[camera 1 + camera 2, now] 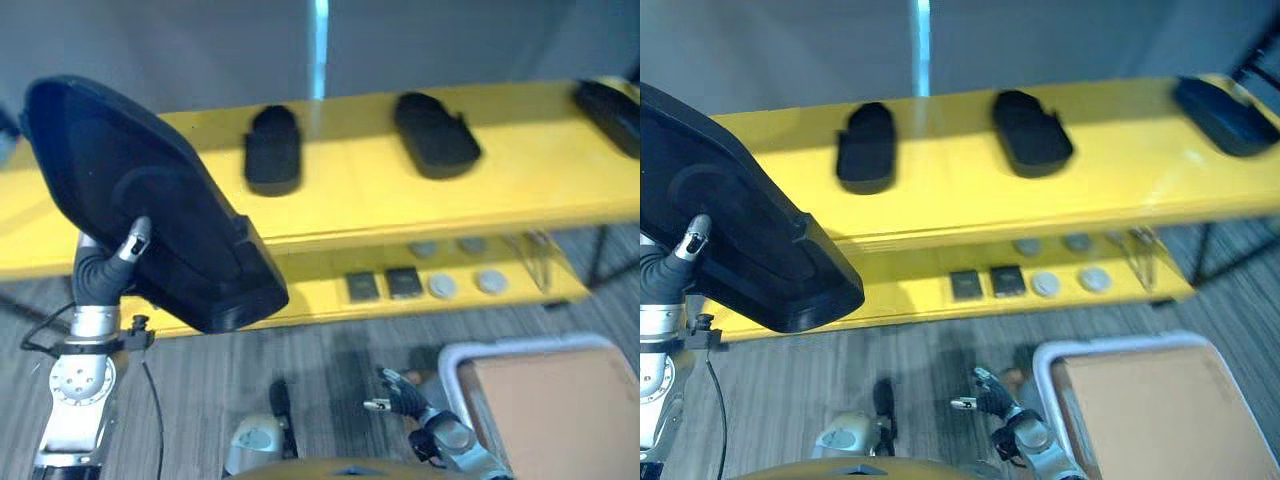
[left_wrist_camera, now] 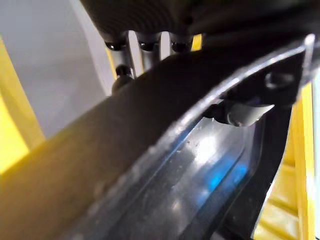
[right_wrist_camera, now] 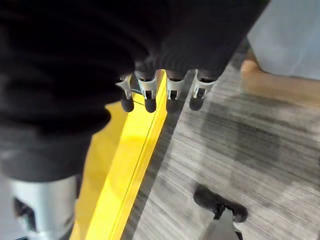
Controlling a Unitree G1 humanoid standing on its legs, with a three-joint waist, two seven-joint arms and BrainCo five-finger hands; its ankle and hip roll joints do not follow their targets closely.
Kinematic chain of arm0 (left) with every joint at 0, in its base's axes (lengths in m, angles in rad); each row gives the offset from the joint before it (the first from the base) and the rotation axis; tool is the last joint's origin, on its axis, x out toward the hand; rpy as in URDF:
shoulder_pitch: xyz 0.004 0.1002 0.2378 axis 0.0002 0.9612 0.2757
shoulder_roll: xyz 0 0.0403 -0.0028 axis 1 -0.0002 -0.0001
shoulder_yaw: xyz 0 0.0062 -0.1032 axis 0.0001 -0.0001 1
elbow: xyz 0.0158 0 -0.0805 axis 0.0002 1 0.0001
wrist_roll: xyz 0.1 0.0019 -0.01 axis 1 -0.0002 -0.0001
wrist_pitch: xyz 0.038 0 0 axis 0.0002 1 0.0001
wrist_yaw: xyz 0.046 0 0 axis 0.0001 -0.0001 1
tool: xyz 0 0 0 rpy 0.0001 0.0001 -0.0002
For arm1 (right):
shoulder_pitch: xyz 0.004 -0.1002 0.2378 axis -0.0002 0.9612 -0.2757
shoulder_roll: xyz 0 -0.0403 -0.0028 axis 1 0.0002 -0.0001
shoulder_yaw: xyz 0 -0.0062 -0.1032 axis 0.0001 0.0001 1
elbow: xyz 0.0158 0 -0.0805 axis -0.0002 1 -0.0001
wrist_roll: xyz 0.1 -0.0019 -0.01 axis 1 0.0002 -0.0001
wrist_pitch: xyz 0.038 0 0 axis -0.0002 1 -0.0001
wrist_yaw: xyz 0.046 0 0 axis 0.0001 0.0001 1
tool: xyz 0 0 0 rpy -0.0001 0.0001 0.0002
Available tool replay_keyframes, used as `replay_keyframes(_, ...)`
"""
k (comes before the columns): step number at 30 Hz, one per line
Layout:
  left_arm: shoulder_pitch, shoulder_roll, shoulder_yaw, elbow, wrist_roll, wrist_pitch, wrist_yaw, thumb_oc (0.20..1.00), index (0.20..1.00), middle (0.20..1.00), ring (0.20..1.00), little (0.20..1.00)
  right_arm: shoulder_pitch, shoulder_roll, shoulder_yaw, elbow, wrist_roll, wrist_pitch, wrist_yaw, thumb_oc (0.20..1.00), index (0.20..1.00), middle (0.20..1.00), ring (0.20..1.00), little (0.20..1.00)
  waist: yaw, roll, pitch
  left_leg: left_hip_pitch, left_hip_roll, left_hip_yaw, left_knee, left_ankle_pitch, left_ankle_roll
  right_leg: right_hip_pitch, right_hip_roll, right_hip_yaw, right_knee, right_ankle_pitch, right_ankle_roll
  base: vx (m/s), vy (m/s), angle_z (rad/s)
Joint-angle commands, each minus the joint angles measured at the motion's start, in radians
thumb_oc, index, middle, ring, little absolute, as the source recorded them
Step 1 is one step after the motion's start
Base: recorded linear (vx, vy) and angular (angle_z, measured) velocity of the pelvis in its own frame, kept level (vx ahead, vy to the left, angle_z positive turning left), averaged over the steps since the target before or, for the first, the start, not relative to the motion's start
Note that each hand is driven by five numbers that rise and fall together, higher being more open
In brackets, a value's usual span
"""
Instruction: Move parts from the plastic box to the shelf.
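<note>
**Large black part held up in front of the yellow shelf**

Carrying a big black moulded part (image 1: 150, 210), the left hand (image 1: 128, 247) holds it raised on the left of the scene, in front of the near edge of the yellow shelf's (image 1: 360, 190) top board. The part looks wide and awkward for a single hand, so the main risk, as I judge it, is that it pivots or slips in the grasp as it is swung over the board. Its lower corner hangs in front of the board's near edge and could catch there if it is not lifted higher first. It could also knock the nearest of the black parts already lying on the top board (image 1: 271, 150), which sits just to its right; another (image 1: 434, 133) lies further right, and a third (image 1: 610, 112) at the far right end.

In the left wrist view the fingers (image 2: 142, 46) curl over the part's rim and the thumb presses from the other side, so the hand is clamped on it. One silver-tipped finger shows against the part's face in the head views.

The right hand (image 1: 402, 394) hangs low, near the floor, just left of the white-rimmed plastic box (image 1: 470, 358). Its fingers (image 3: 172, 90) are loosely spread and hold nothing.

Small grey and dark pieces (image 1: 410, 283) lie on the lower board.
</note>
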Motion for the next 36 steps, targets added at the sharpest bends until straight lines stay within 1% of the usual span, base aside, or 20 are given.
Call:
replay_keyframes(1, -0.088, 0.038, -0.005, -0.001, -0.026, -0.065, -0.094, 0.200, 0.200, 0.200, 0.200, 0.200, -0.054, 0.032, -0.046, 0.174, 0.159, 0.064, 0.043, 1.000, 1.000, 1.000, 1.000, 1.000, -0.011, 0.005, -0.028, 0.012, 0.087, -0.085, 0.006, 0.001, -0.135, 0.020, 0.041, -0.014, -0.119, 0.082, 0.011, 0.08, 0.234, 0.31)
replay_keyframes(4, -0.110, 0.054, -0.009, 0.001, -0.056, -0.052, -0.134, 0.200, 0.200, 0.200, 0.200, 0.200, -0.065, 0.038, -0.089, 0.275, 0.178, 0.095, 0.081, 1.000, 1.000, 1.000, 1.000, 1.000, -0.006, 0.011, -0.036, 0.019, 0.076, -0.081, 0.008, -0.012, -0.117, 0.027, 0.017, -0.021, -0.084, 0.069, 0.019, 0.07, 0.204, -0.21)
replay_keyframes(6, -0.189, 0.105, -0.046, -0.001, -0.105, 0.006, -0.200, 0.200, 0.200, 0.200, 0.200, 0.200, -0.076, 0.039, -0.114, 0.361, 0.132, 0.193, 0.115, 1.000, 1.000, 1.000, 1.000, 1.000, -0.004, 0.017, -0.046, 0.017, 0.035, -0.081, 0.012, -0.039, -0.072, 0.038, -0.043, -0.014, 0.024, 0.078, 0.033, 0.12, 0.289, 0.00)
replay_keyframes(7, -0.192, 0.105, -0.047, 0.000, -0.106, 0.007, -0.201, 0.200, 0.200, 0.200, 0.200, 0.200, -0.077, 0.039, -0.115, 0.362, 0.133, 0.194, 0.116, 1.000, 1.000, 1.000, 1.000, 1.000, -0.003, 0.016, -0.045, 0.017, 0.032, -0.082, 0.011, -0.041, -0.070, 0.037, -0.047, -0.014, 0.029, 0.077, 0.036, 0.09, 0.214, 0.26)
replay_keyframes(8, -0.207, 0.113, -0.059, -0.001, -0.108, 0.015, -0.207, 0.200, 0.200, 0.200, 0.200, 0.200, -0.075, 0.040, -0.119, 0.372, 0.147, 0.202, 0.117, 1.000, 1.000, 1.000, 1.000, 1.000, -0.008, 0.017, -0.044, 0.020, 0.021, -0.086, 0.011, -0.046, -0.063, 0.028, -0.065, -0.009, 0.063, 0.103, 0.044, 0.11, 0.252, 0.41)
replay_keyframes(9, -0.260, 0.131, -0.103, -0.008, -0.118, 0.053, -0.210, 0.200, 0.200, 0.200, 0.200, 0.200, -0.076, 0.042, -0.141, 0.397, 0.183, 0.208, 0.115, 1.000, 1.000, 1.000, 1.000, 1.000, -0.024, 0.017, -0.032, 0.034, -0.020, -0.113, 0.020, -0.083, -0.030, -0.035, -0.139, 0.023, 0.197, 0.195, 0.080, 0.15, 0.314, 0.29)
replay_keyframes(10, -0.282, 0.135, -0.120, -0.017, -0.112, 0.079, -0.207, 0.200, 0.200, 0.200, 0.200, 0.200, -0.084, 0.039, -0.156, 0.405, 0.200, 0.228, 0.116, 1.000, 1.000, 1.000, 1.000, 1.000, -0.035, 0.021, -0.026, 0.047, -0.030, -0.119, 0.019, -0.093, -0.019, -0.060, -0.153, 0.051, 0.246, 0.201, 0.083, 0.15, 0.308, 0.13)
replay_keyframes(11, -0.308, 0.142, -0.145, -0.020, -0.105, 0.100, -0.199, 0.200, 0.200, 0.200, 0.200, 0.200, -0.100, 0.035, -0.164, 0.411, 0.227, 0.267, 0.112, 1.000, 1.000, 1.000, 1.000, 1.000, -0.058, 0.026, -0.015, 0.070, -0.042, -0.145, 0.010, -0.099, -0.011, -0.115, -0.127, 0.124, 0.293, 0.201, 0.083, 0.08, 0.123, 0.18)
replay_keyframes(13, -0.333, 0.138, -0.169, -0.019, -0.095, 0.117, -0.198, 0.200, 0.200, 0.200, 0.200, 0.200, -0.107, 0.030, -0.167, 0.421, 0.252, 0.298, 0.114, 1.000, 1.000, 1.000, 1.000, 1.000, -0.079, 0.030, -0.009, 0.081, -0.048, -0.186, 0.003, -0.102, -0.009, -0.141, -0.061, 0.175, 0.270, 0.161, 0.066, 0.02, 0.020, 0.92)
replay_keyframes(15, -0.392, 0.152, -0.226, -0.010, -0.140, 0.132, -0.204, 0.200, 0.200, 0.200, 0.200, 0.200, -0.109, 0.029, -0.185, 0.459, 0.254, 0.304, 0.159, 1.000, 1.000, 1.000, 1.000, 1.000, -0.146, 0.032, -0.003, 0.089, -0.080, -0.291, -0.008, -0.094, 0.004, -0.240, 0.120, 0.259, 0.153, 0.166, 0.033, 0.00, -0.061, 0.68)
replay_keyframes(20, -0.384, 0.101, -0.220, -0.015, -0.210, 0.157, -0.228, 0.200, 0.200, 0.200, 0.200, 0.200, -0.106, 0.039, -0.181, 0.484, 0.215, 0.339, 0.233, 1.000, 1.000, 1.000, 1.000, 1.000, -0.151, 0.025, -0.011, 0.114, -0.109, -0.318, 0.011, -0.111, -0.013, -0.183, 0.156, 0.270, -0.047, 0.147, -0.018, 0.08, -0.094, 1.44)
replay_keyframes(21, -0.375, 0.080, -0.222, -0.012, -0.230, 0.171, -0.233, 0.200, 0.200, 0.200, 0.200, 0.200, -0.105, 0.033, -0.170, 0.495, 0.159, 0.369, 0.222, 1.000, 1.000, 1.000, 1.000, 1.000, -0.136, 0.014, -0.004, 0.060, -0.128, -0.301, 0.125, -0.135, -0.031, -0.129, 0.135, 0.271, -0.112, 0.154, -0.027, 0.05, 0.070, 0.67)
replay_keyframes(22, -0.367, 0.054, -0.225, 0.000, -0.240, 0.184, -0.270, 0.200, 0.200, 0.200, 0.200, 0.200, -0.099, 0.019, -0.160, 0.519, 0.133, 0.381, 0.182, 1.000, 1.000, 1.000, 1.000, 1.000, -0.125, 0.004, 0.000, 0.010, -0.107, -0.300, 0.216, -0.139, -0.061, -0.088, 0.116, 0.271, -0.158, 0.166, -0.026, 0.10, 0.199, -0.15)
replay_keyframes(24, -0.339, 0.035, -0.231, 0.000, -0.212, 0.200, -0.282, 0.200, 0.200, 0.200, 0.200, 0.200, -0.097, -0.002, -0.185, 0.529, 0.285, 0.437, 0.130, 1.000, 1.000, 1.000, 1.000, 1.000, -0.138, 0.006, -0.016, 0.041, -0.017, -0.278, 0.183, -0.106, -0.098, -0.073, 0.093, 0.270, -0.182, 0.175, -0.017, 0.15, 0.361, -0.33)
replay_keyframes(26, -0.303, 0.039, -0.212, -0.006, -0.229, 0.216, -0.267, 0.200, 0.200, 0.200, 0.200, 0.200, -0.112, -0.032, -0.223, 0.537, 0.228, 0.501, 0.139, 1.000, 1.000, 1.000, 1.000, 1.000, -0.152, 0.024, -0.040, 0.094, 0.119, -0.322, 0.053, 0.002, -0.150, -0.075, 0.073, 0.322, -0.199, 0.176, -0.007, 0.19, 0.508, -0.11)
replay_keyframes(29, -0.279, 0.051, -0.199, 0.006, -0.212, 0.213, -0.239, 0.200, 0.200, 0.200, 0.200, 0.200, -0.119, -0.046, -0.213, 0.565, 0.162, 0.498, 0.135, 1.000, 1.000, 1.000, 1.000, 1.000, -0.144, 0.031, -0.038, 0.085, 0.148, -0.421, 0.033, 0.035, -0.165, -0.072, 0.066, 0.406, -0.197, 0.166, -0.001, 0.15, 0.419, -0.73)
replay_keyframes(30, -0.274, 0.059, -0.197, 0.015, -0.207, 0.207, -0.233, 0.200, 0.200, 0.200, 0.200, 0.200, -0.117, -0.050, -0.215, 0.575, 0.159, 0.496, 0.135, 1.000, 1.000, 1.000, 1.000, 1.000, -0.144, 0.033, -0.037, 0.082, 0.146, -0.440, 0.043, 0.018, -0.160, -0.074, 0.058, 0.430, -0.185, 0.158, 0.002, 0.15, 0.605, -1.13)
replay_keyframes(32, -0.276, 0.066, -0.198, 0.027, -0.201, 0.200, -0.239, 0.200, 0.200, 0.200, 0.200, 0.200, -0.113, -0.055, -0.227, 0.580, 0.151, 0.496, 0.139, 1.000, 1.000, 1.000, 1.000, 1.000, -0.150, 0.039, -0.035, 0.086, 0.147, -0.419, 0.053, -0.008, -0.154, -0.074, 0.034, 0.435, -0.169, 0.154, 0.012, 0.08, 0.450, -0.89)
replay_keyframes(34, -0.310, 0.097, -0.216, 0.048, -0.210, 0.211, -0.249, 0.200, 0.200, 0.200, 0.200, 0.200, -0.099, -0.036, -0.235, 0.567, 0.160, 0.477, 0.119, 1.000, 1.000, 1.000, 1.000, 1.000, -0.164, 0.043, -0.036, 0.104, 0.116, -0.380, 0.055, -0.085, -0.126, -0.088, -0.021, 0.424, -0.118, 0.155, 0.045, 0.09, 0.522, -0.40)
replay_keyframes(36, -0.347, 0.120, -0.235, 0.056, -0.214, 0.237, -0.253, 0.200, 0.200, 0.200, 0.200, 0.200, -0.093, -0.020, -0.234, 0.546, 0.223, 0.481, 0.051, 1.000, 1.000, 1.000, 1.000, 1.000, -0.163, 0.040, -0.031, 0.096, 0.088, -0.378, 0.074, -0.109, -0.103, -0.090, -0.056, 0.420, -0.099, 0.173, 0.064, 0.09, 0.483, -0.19)
